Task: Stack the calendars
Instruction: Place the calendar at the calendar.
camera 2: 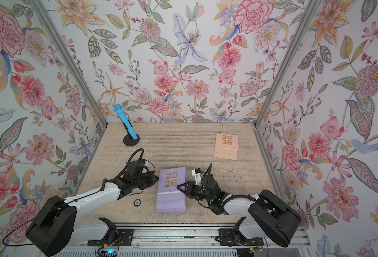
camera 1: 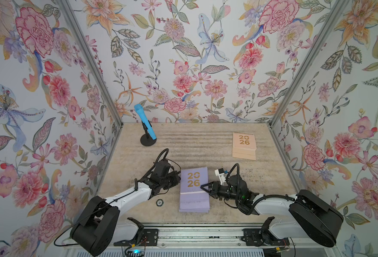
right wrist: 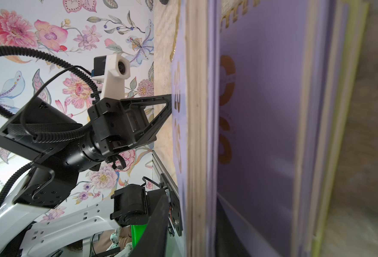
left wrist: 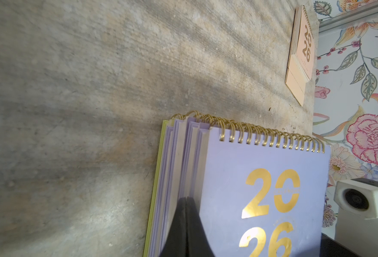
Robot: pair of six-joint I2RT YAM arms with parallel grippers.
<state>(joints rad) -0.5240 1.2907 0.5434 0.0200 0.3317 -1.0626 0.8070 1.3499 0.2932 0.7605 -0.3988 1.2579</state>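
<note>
Lavender calendars (camera 1: 194,191), stacked flat at front centre of the desk (camera 1: 194,144), yellow-green calendar (left wrist: 153,200) lowest; long axis front-to-back, spirals toward the back wall. Peach calendar (camera 1: 244,145) back right, same heading, bare desk between. Left jaws closed at the stack's left edge; right jaws at its right edge, state unclear.

Calendar stack (camera 1: 194,189) lies flat near the table (camera 1: 205,142) front edge, about centre, several calendars one on another. Lone calendar (camera 1: 244,145) lies flat toward the back right corner, well apart from the stack. Microphone (camera 1: 144,122) sits in its stand (camera 1: 148,140) near the back left corner. Small round disc (camera 1: 159,202) on the table, just left of the stack, near the front edge. Left tool (camera 1: 176,178) at the stack's left edge, touching it. Right tool (camera 1: 202,186) over the stack's right edge. Stack lies between both tools.
</note>
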